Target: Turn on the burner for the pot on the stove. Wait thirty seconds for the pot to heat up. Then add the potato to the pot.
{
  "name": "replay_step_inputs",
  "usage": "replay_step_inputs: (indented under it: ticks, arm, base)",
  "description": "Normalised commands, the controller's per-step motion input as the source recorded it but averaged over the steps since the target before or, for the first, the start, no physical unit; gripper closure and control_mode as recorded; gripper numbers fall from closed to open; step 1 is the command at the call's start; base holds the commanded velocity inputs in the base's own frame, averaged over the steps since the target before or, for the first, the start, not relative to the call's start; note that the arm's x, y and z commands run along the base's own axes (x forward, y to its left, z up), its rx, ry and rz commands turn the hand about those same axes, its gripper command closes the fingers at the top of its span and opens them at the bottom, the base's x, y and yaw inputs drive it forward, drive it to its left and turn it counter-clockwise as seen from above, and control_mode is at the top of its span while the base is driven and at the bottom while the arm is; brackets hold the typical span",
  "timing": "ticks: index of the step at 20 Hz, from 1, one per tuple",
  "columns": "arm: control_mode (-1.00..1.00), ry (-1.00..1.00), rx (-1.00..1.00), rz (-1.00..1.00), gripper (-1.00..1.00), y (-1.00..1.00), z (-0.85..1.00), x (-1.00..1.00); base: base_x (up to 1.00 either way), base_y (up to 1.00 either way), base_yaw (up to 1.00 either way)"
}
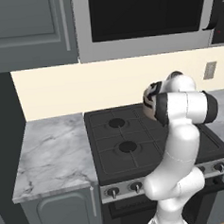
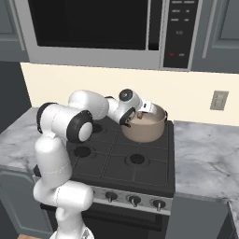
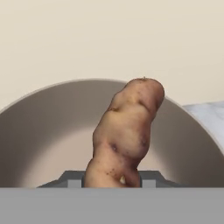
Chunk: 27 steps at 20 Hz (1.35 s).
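- Claw (image 3: 113, 181) clenched on the small orange-brown, oblong, knobbly potato (image 3: 124, 135); in the hand view the potato stands up from between the two dark finger tips, with the beige inside of the pot behind it.
- Right base view: the claw (image 2: 134, 116) sits at the left rim of the round, tan-brown, straight-sided metal pot (image 2: 145, 127), with a bit of the potato (image 2: 140, 115) showing just over that rim.
- Pot stands on the rear right burner of the black four-burner gas stove (image 2: 140, 163), near the stove's back edge.
- White arm (image 2: 88, 109) reaches from the front over the stove to the pot.
- Left base view: the arm's white body (image 1: 180, 109) blocks the right side of the stove (image 1: 115, 137); pot hidden there.
- Small dark knobs (image 2: 134, 200) line the stove's silver front panel; can't tell which way they're turned.
- Grey marble counter (image 1: 55, 153) runs either side of the stove.
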Motion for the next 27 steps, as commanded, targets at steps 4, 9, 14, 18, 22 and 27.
replay_step_inputs:
  ticks: [4,9,14,18,22,27]
  arm:
    - [-1.0,0.0,0.0,0.0,-1.0,-0.04,-0.13,0.25]
    - [-1.0,0.0,0.0,0.0,-1.0,-0.08,-0.11,0.19]
    - [-1.0,-0.01,0.0,0.01,-1.0,0.0,-0.04,0.11]
    - [-1.0,-0.04,0.0,0.0,-1.0,0.0,0.14,-0.15]
    - [-1.0,-0.3,0.0,0.0,-1.0,0.0,0.47,-0.96]
    - [-1.0,-0.42,0.0,0.0,-1.0,-0.17,0.35,-1.0]
  base:
    - [0.0,0.0,0.0]
    - [0.0,0.0,0.0]
    - [0.0,0.0,0.0]
    - [0.0,0.0,0.0]
    - [0.0,0.0,0.0]
    - [0.0,0.0,0.0]
